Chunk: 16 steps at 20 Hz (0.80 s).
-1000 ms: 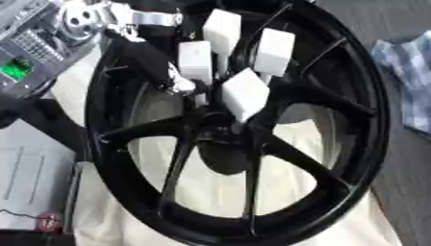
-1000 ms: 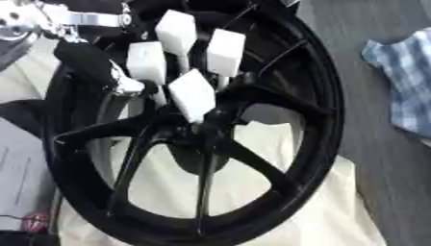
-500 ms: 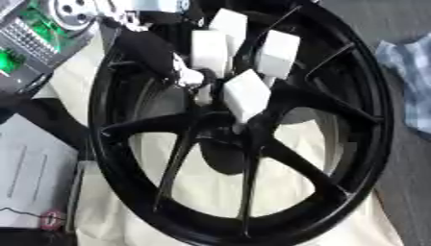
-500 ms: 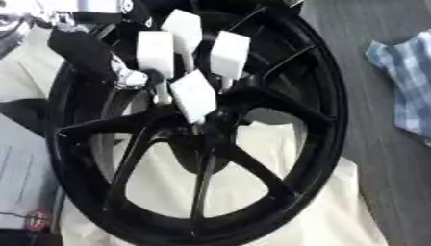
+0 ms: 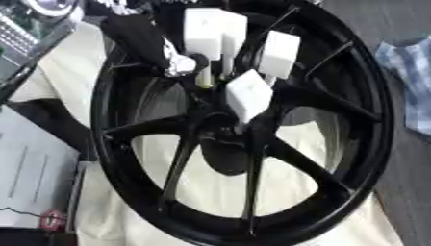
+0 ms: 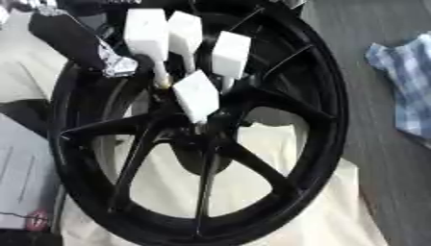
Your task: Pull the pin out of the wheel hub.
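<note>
Compared with a second before, the left hand (image 5: 223, 57) had come higher, its white fingertips (image 5: 248, 94) now right by one of the white blocks over the black wheel (image 5: 370, 115). The fingers were curled inward, but whether they pinched the pin I could not tell; it was hidden. The pulling seemed not finished. The right hand was not visible.

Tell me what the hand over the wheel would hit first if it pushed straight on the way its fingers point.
Probably the nearest white block. The left hand points its white fingertips at it, the lowest one nearly there. Depth is unclear.
</note>
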Available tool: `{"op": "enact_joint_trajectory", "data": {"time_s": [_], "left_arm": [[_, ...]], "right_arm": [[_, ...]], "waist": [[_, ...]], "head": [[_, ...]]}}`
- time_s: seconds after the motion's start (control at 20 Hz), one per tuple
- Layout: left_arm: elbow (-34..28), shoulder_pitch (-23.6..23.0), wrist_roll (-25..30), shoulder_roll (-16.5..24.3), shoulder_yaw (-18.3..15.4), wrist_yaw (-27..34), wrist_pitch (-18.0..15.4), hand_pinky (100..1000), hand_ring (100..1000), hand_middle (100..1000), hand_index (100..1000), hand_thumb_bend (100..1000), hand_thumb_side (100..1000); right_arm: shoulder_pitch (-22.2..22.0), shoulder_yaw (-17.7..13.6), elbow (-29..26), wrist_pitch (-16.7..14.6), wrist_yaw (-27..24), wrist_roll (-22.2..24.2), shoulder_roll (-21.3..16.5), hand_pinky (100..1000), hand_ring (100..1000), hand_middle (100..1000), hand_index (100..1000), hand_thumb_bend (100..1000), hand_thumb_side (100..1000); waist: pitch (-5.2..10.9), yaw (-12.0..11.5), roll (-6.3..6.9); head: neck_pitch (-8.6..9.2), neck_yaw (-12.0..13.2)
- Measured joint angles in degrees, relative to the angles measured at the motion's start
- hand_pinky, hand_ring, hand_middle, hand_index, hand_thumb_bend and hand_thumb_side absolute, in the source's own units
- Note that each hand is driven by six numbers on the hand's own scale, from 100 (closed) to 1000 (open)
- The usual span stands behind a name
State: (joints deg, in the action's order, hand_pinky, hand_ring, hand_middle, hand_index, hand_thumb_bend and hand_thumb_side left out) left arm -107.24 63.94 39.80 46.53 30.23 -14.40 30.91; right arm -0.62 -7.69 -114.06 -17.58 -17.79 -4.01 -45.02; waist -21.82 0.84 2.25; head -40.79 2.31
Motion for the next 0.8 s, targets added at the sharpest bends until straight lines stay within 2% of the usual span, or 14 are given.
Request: {"op": "enact_joint_trajectory", "data": {"time_s": [0.5,0.65,0.8], "left_arm": [[-6.4,-4.6,-5.0,4.9,-8.4,8.5,5.0,664,504,352,473,100,185],[-6.6,-8.3,-7.1,7.3,-12.6,12.0,6.2,666,500,349,473,100,194],[-6.8,-14.5,-11.6,10.6,-17.7,15.9,5.2,668,494,345,473,100,210]], "right_arm": [[-1.3,-0.4,0.0,-0.5,0.0,-0.5,0.0,929,849,649,764,100,490],[-1.8,-0.7,0.0,-0.8,0.0,-0.8,0.1,929,848,650,764,100,489],[-2.6,-1.2,0.0,-1.1,0.0,-1.1,0.1,928,848,650,764,100,490]], "waist": [[1.20,-0.9,-0.88],[1.67,-1.6,-1.27],[2.00,-2.7,-1.70]], "head": [[-0.45,-0.7],[-0.51,-1.1],[-0.93,-1.7]]}}
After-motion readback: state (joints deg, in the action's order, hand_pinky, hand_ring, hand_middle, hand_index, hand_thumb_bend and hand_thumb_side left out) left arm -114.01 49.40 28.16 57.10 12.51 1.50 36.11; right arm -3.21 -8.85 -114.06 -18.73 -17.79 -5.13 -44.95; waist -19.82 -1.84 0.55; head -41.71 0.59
